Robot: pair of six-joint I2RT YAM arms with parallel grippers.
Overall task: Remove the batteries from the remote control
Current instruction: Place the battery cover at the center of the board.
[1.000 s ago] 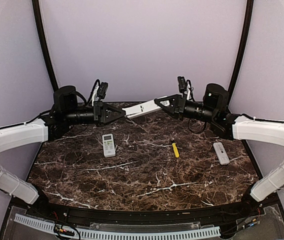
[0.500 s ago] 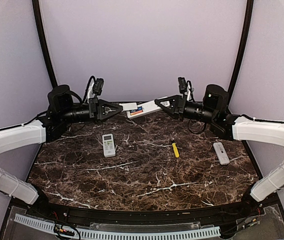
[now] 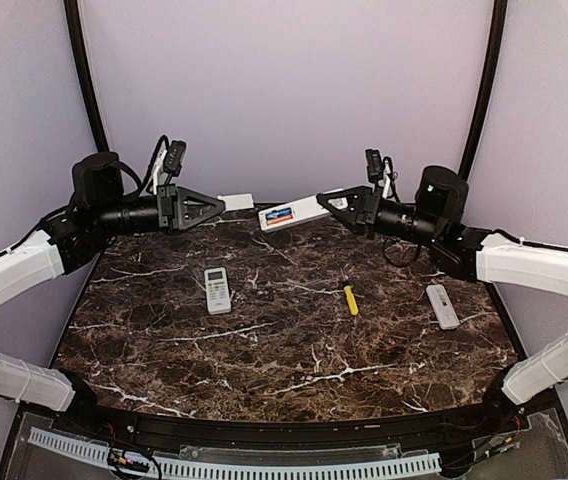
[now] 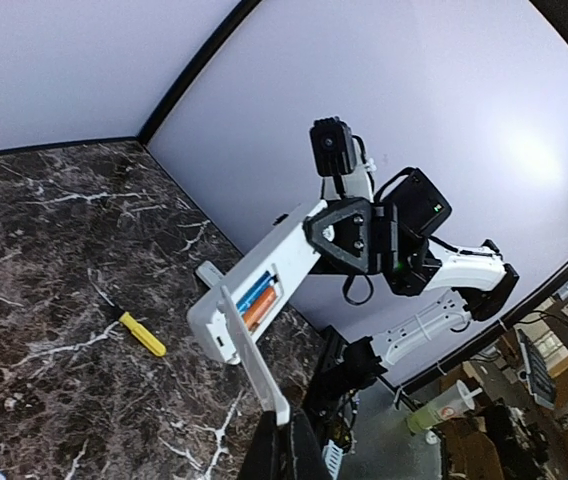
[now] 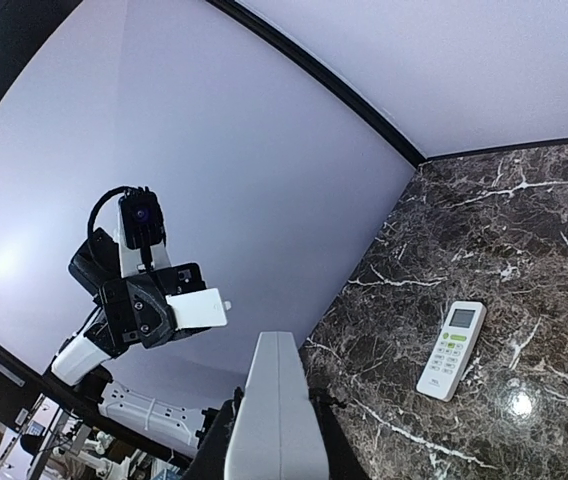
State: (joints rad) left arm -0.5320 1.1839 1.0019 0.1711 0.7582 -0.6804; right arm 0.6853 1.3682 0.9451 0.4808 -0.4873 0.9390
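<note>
White cover (image 3: 236, 202) is pinched in the closed left gripper (image 3: 216, 204), apart from the remote (image 3: 299, 211); the right gripper (image 3: 329, 203) clamps the remote aloft, leaving the batteries (image 4: 257, 300) exposed in its compartment.

Left end effector (image 4: 284, 455) — mostly cut off at bottom edge.

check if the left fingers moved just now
Yes: the left fingers drew back leftward with the white cover, away from the held remote; their tip, once right of the table remote, now lines up with it.
</note>
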